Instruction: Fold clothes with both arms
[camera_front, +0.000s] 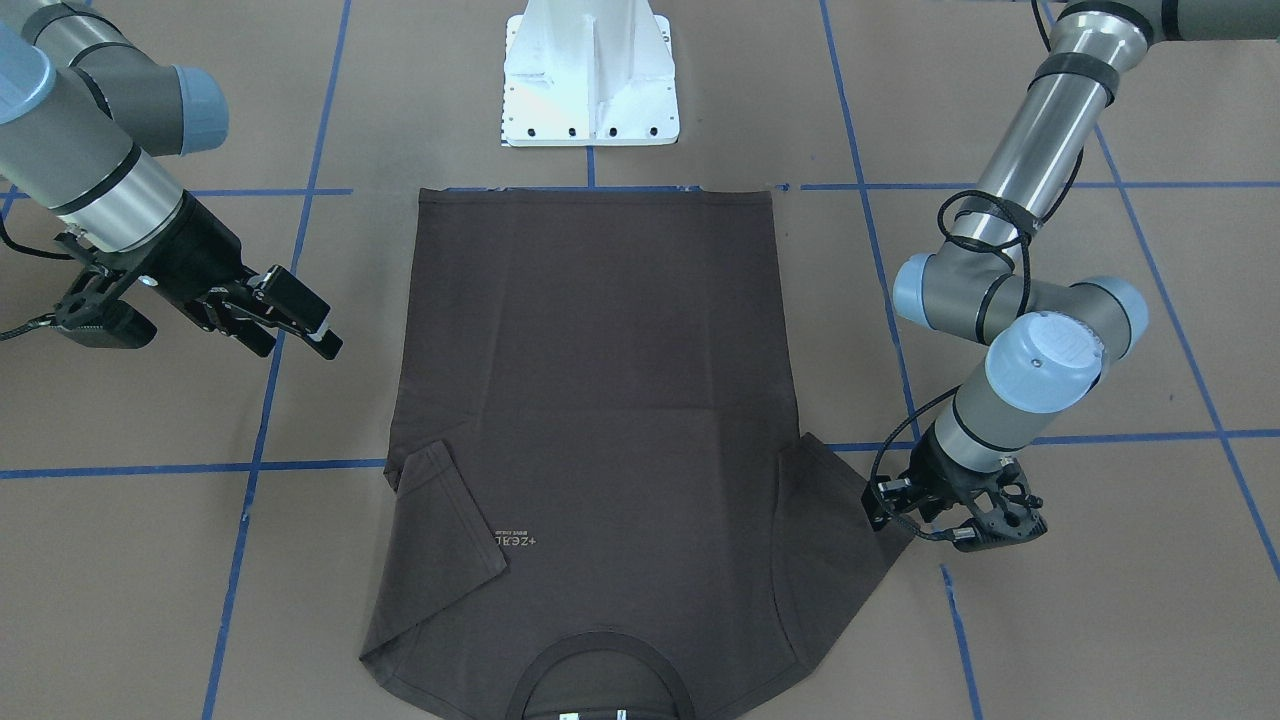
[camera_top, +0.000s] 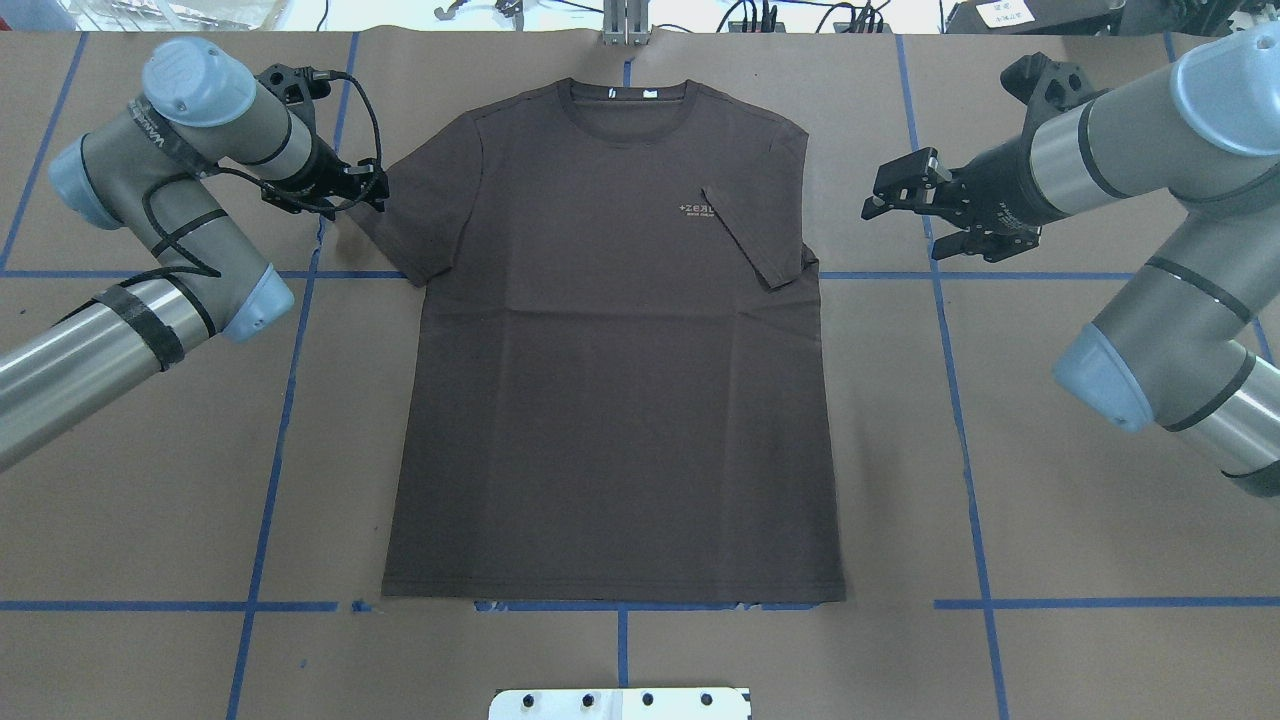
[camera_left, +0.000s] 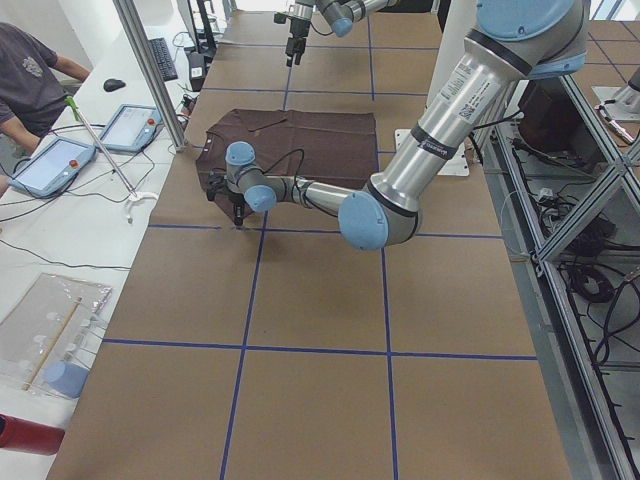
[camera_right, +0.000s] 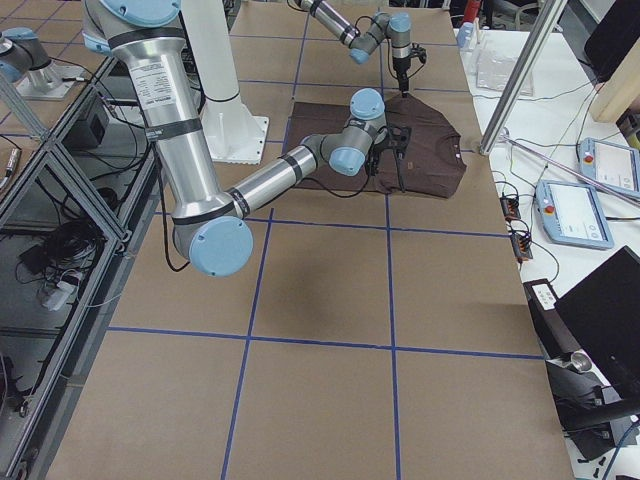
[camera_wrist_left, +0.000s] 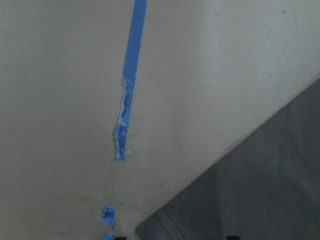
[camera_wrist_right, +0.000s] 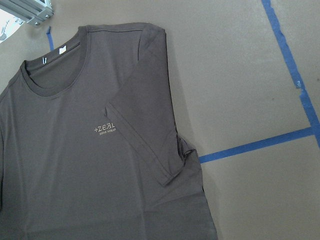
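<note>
Dark brown cotton, one t-shirt (camera_top: 615, 400), lies spread flat, front up, in the middle of the paper-covered table (camera_top: 1050, 500). Its collar (camera_top: 625, 100) is on the far side from me and its bottom hem lies along a line of blue tape (camera_top: 280, 400), just beyond my white pedestal (camera_top: 620, 703).

My left gripper (camera_top: 372, 188) is down low at the outer edge of the left sleeve (camera_top: 405, 225), which lies flat and spread out to the left. In my left wrist view the sleeve's hem corner sits at the bottom of the picture, and two dark tips show at the very edge, set apart on either side of it. So I read these jaws as spread. I cannot tell whether they touch the cloth.

My right gripper (camera_top: 905, 225) hangs to the right of the shirt, apart from it and level with the chest. Its two fingers are plainly parted and hold nothing. The right sleeve (camera_wrist_right: 145, 130) is folded inward over the chest, with its hem slanting just beside the small pale lettering (camera_wrist_right: 106, 129).
</note>
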